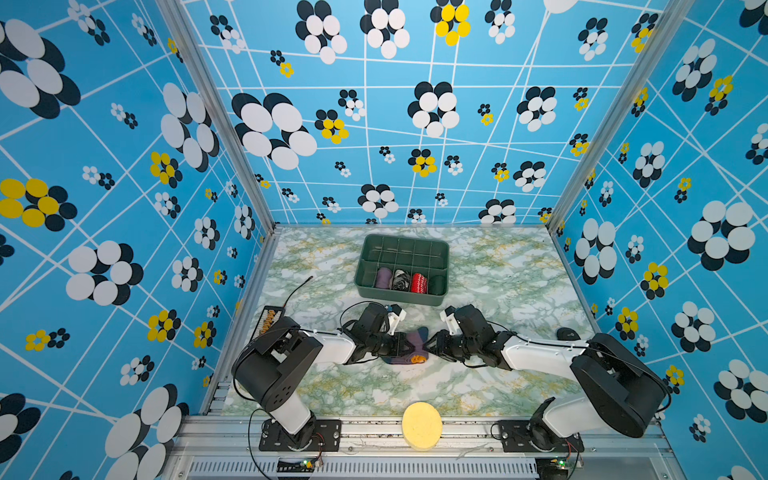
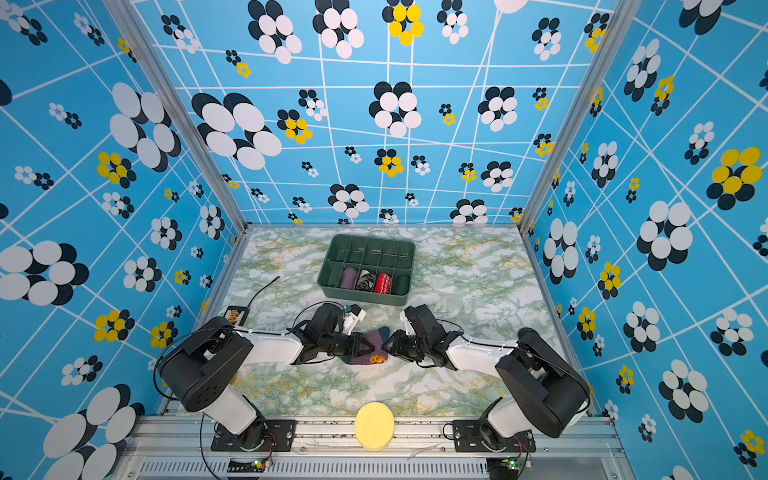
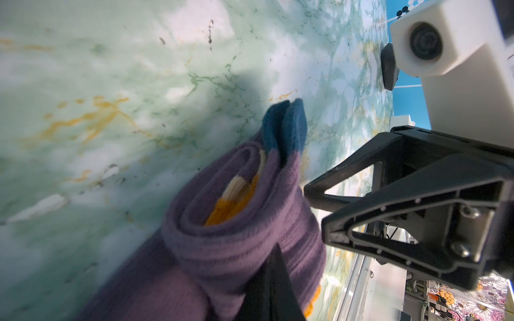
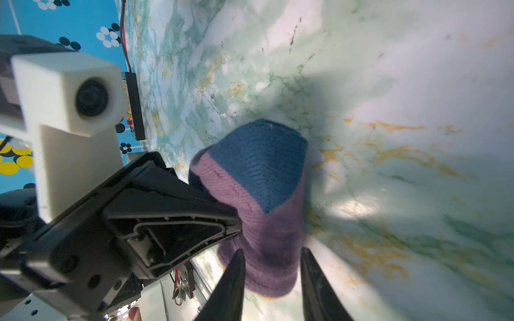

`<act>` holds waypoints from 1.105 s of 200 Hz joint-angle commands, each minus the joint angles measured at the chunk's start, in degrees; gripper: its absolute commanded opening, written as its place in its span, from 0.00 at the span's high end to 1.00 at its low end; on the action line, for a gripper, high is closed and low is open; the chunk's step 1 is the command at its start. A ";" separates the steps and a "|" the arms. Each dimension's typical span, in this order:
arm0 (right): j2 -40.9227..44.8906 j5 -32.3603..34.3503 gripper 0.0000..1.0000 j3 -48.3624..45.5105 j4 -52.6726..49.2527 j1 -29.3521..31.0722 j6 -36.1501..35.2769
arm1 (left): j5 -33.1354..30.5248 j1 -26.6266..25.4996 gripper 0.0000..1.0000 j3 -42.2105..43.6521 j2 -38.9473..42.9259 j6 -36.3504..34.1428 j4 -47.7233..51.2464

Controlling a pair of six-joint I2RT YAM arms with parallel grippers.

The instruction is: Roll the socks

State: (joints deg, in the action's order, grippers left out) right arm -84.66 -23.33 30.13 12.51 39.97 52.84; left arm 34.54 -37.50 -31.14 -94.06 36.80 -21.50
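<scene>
Purple socks (image 1: 415,338): one end hidden under left gripper (image 1: 400,345) (both top views). Dark object (image 1: 567,333) at right edge of desk (image 1: 498,270): too small to identify.

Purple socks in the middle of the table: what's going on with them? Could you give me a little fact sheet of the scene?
socks: purple, partly rolled, orange cuff inside the roll, blue toes sticking out
left gripper: shut on the socks' edge
right gripper: jaws either side of the roll, not yet gripping it
green bin: beyond the socks; holds a purple bundle, a black-and-white bundle and a red bundle
yellow disc: front edge of the table
</scene>
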 commanded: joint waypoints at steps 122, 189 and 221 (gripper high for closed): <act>-10.71 -4.55 0.66 -3.02 17.59 -0.51 7.13 | -7.76 0.67 1.00 4.30 -5.26 -0.32 10.01; -6.39 0.35 0.96 -1.68 9.93 0.11 2.03 | -7.39 0.67 1.00 3.91 -4.61 0.00 9.83; -1.93 10.05 1.00 4.13 -7.50 3.77 -6.09 | -7.22 0.49 1.00 2.86 -2.37 -0.10 11.72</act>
State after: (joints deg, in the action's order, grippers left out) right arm -90.11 -22.57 29.85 21.41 41.52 54.54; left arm 34.74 -37.45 -30.50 -94.59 36.82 -24.23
